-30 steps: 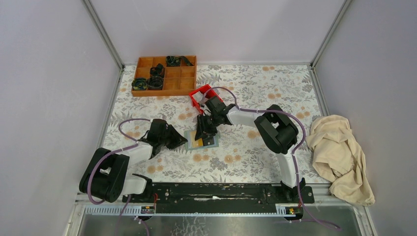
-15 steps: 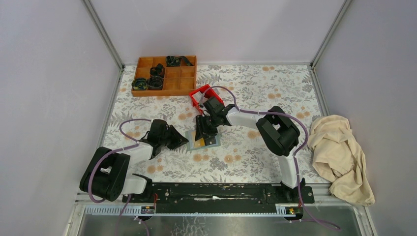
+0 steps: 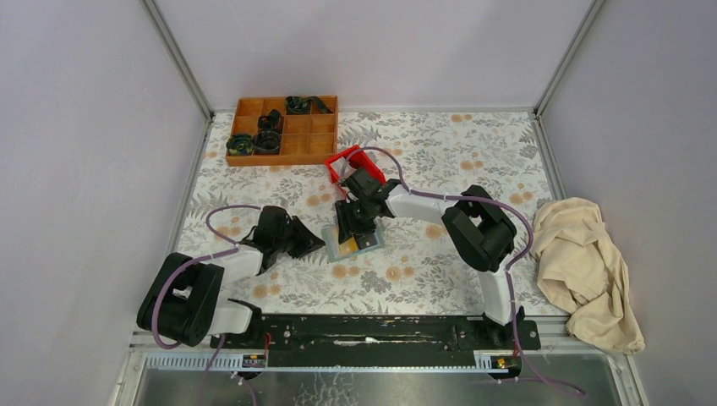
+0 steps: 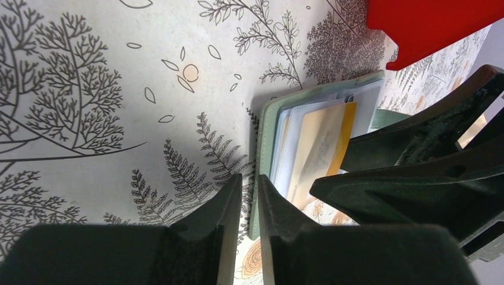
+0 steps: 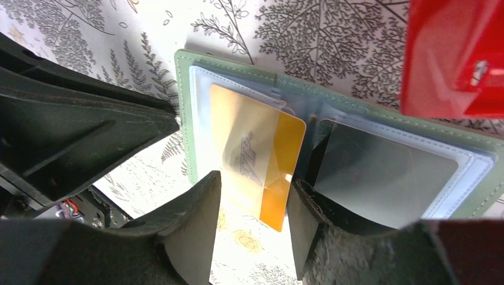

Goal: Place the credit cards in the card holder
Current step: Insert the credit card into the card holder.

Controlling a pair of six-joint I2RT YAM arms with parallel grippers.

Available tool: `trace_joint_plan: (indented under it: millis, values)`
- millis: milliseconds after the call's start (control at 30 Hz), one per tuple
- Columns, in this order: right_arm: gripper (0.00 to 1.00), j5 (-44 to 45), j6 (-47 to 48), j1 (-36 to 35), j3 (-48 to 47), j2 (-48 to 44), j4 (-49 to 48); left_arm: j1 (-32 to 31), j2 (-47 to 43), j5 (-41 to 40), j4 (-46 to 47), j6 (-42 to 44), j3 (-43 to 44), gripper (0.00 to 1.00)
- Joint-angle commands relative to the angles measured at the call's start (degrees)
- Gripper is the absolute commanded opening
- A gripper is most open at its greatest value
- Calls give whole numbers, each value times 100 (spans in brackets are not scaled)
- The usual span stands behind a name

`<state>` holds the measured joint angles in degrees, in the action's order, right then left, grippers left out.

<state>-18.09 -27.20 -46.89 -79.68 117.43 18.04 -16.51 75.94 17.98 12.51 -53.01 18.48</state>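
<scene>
**Ann:** The card holder (image 5: 184, 107) lay open in the middle of the table (image 3: 423, 262). The right gripper (image 5: 254, 184) was opening around the yellow card (image 5: 249, 136), which sat half inside a pocket.

**Ben:** The card's long axis crossed the holder's length, its tail sticking out past the edge. The left gripper (image 4: 249, 181) sat just beside it, fingers nearly together on nothing. A skewed push could've jammed the card or slid the unpinned holder.

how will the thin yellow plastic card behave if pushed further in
The thin yellow plastic card looks flat and unbent, so it is probably stiff enough to slide. The open sage-green wallet lies loose on the floral tablecloth, so it may skid along.
</scene>
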Motion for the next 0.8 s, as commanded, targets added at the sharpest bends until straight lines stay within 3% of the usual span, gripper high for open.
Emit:
trace_joint_plan:
  millis: [0,233,767]
  values:
    - [52,582,292,-26,42,-258,526,-45,103,-26,-380,79,-234,24]
    - [56,385,309,-27,79,-392,285,-45,94,-8,-351,25,-280,23]
    - [56,771,665,-133,-440,-153,1026,-60,288,100,-100,-76,-144,23]
